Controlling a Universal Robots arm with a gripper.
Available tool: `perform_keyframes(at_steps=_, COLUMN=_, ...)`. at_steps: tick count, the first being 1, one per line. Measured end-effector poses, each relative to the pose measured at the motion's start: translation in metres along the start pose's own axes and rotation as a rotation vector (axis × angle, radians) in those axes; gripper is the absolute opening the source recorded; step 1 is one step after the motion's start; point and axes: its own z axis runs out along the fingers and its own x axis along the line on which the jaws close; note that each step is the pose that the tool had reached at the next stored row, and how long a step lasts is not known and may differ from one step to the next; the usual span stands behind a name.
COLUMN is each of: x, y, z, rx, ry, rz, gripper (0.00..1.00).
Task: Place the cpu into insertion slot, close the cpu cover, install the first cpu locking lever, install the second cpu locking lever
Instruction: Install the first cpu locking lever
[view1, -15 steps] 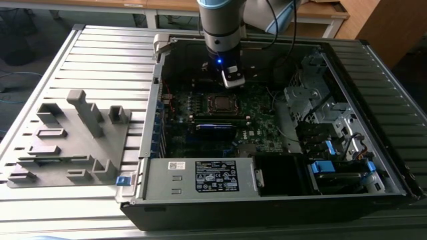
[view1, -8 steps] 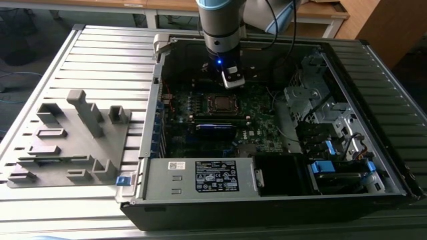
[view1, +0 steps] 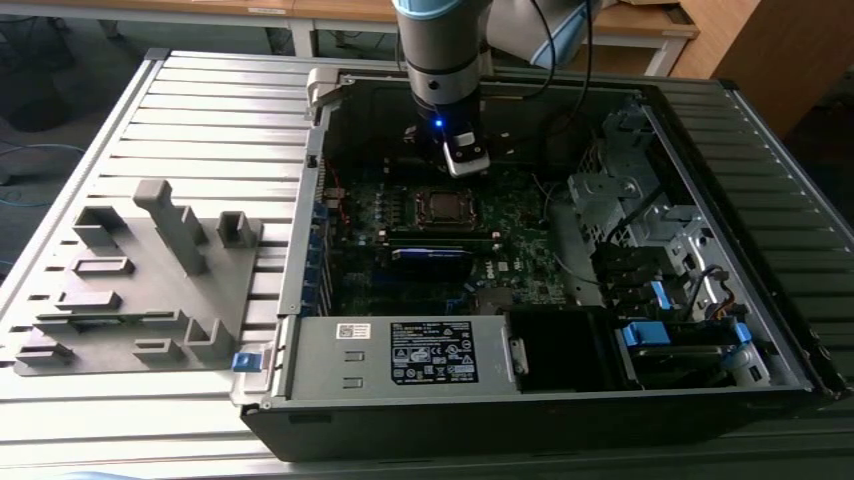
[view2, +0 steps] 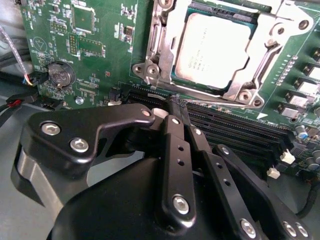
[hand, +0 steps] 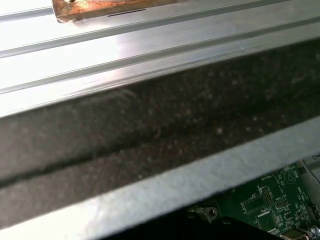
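Green circuit board fills the open case. You see the cpu cover lying closed over the cpu in the insertion slot. Your gripper hangs just beside it, fingers pressed together, holding nothing.

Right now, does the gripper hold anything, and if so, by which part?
Nothing is held. The gripper has its fingers shut together with nothing between them, near the cpu, which lies in the slot under the cover.
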Motion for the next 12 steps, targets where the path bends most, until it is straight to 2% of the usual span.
perform_keyframes(at_steps=6, x=0.0006, y=0.0017, z=0.0005, rx=0.0016, ry=-0.0007, rz=0.0, gripper=0.11)
perform_keyframes(at_steps=12, x=0.0008, y=0.0015, z=0.0014, rx=0.0212, ry=-0.0065, rz=-0.005, gripper=0.11)
